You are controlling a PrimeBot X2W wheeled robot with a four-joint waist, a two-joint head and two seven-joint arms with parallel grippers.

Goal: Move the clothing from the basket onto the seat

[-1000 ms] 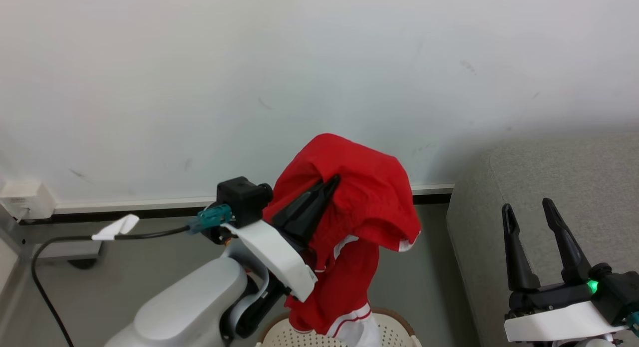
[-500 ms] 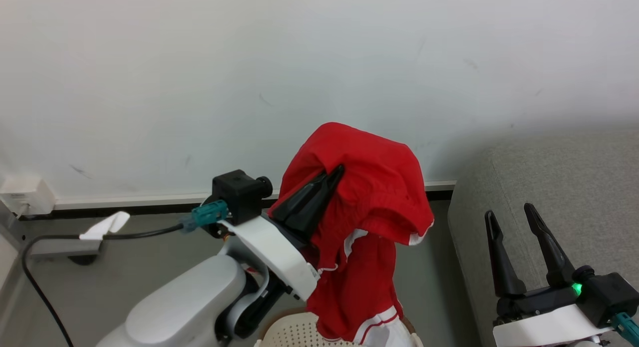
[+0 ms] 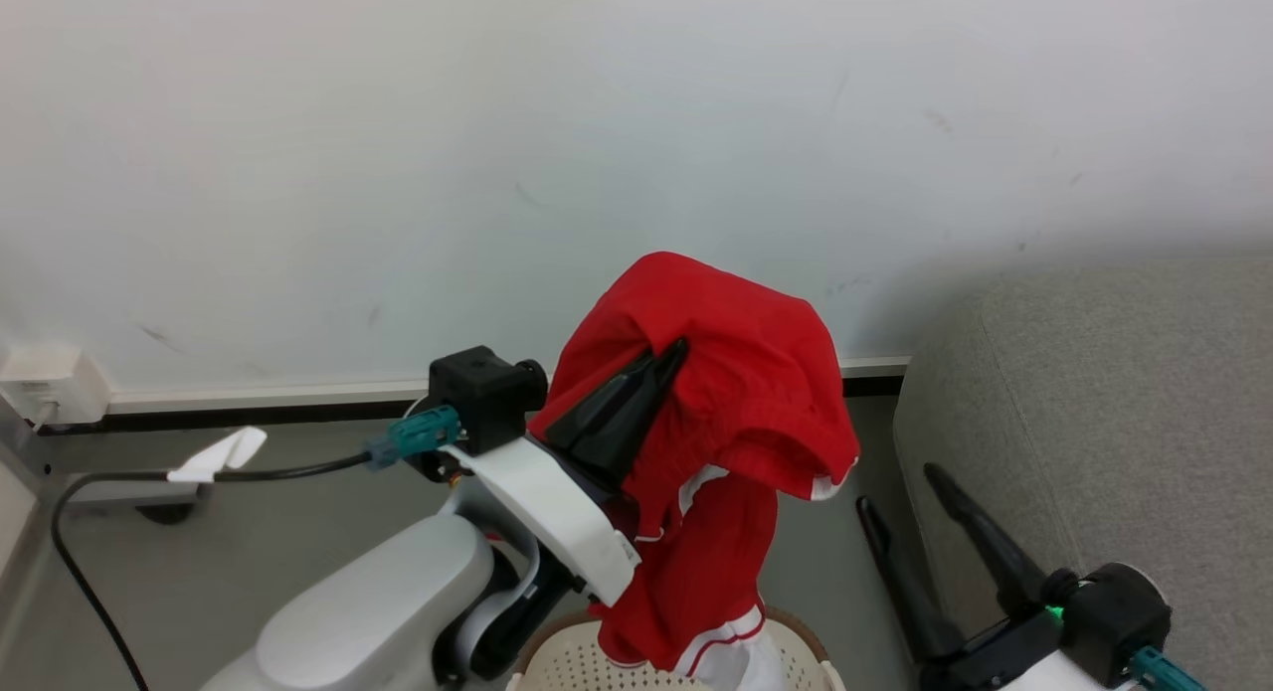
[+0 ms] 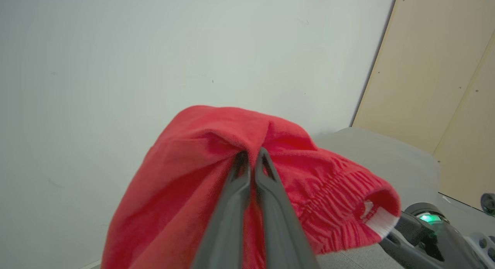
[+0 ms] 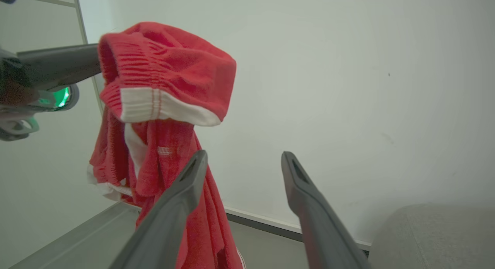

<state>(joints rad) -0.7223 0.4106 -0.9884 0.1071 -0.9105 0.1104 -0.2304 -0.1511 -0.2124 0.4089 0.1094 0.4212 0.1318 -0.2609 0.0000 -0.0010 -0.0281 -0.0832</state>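
My left gripper (image 3: pixel 668 355) (image 4: pixel 252 155) is shut on the red clothing (image 3: pixel 736 393) (image 4: pixel 201 164) (image 5: pixel 166 79), which drapes over its fingertips and hangs down in front of the wall. The white-trimmed lower end of the clothing dangles over the cream basket (image 3: pixel 567 661), whose brown rim shows at the bottom of the head view. At the right stands the grey seat (image 3: pixel 1124 403) (image 4: pixel 386 156) (image 5: pixel 437 234). My right gripper (image 3: pixel 900 484) (image 5: pixel 243 156) stands open and empty beside the seat's left side, to the right of the hanging clothing.
A white wall (image 3: pixel 497 154) with a white baseboard runs behind everything. A black cable (image 3: pixel 199 472) with a white tag crosses the grey floor at the left, near a wall socket (image 3: pixel 45 385). A beige panel (image 4: pixel 444 75) stands behind the seat.
My right gripper has swung left and lower, from in front of the seat towards the hanging clothing. The clothing sways a little in the left gripper's hold.
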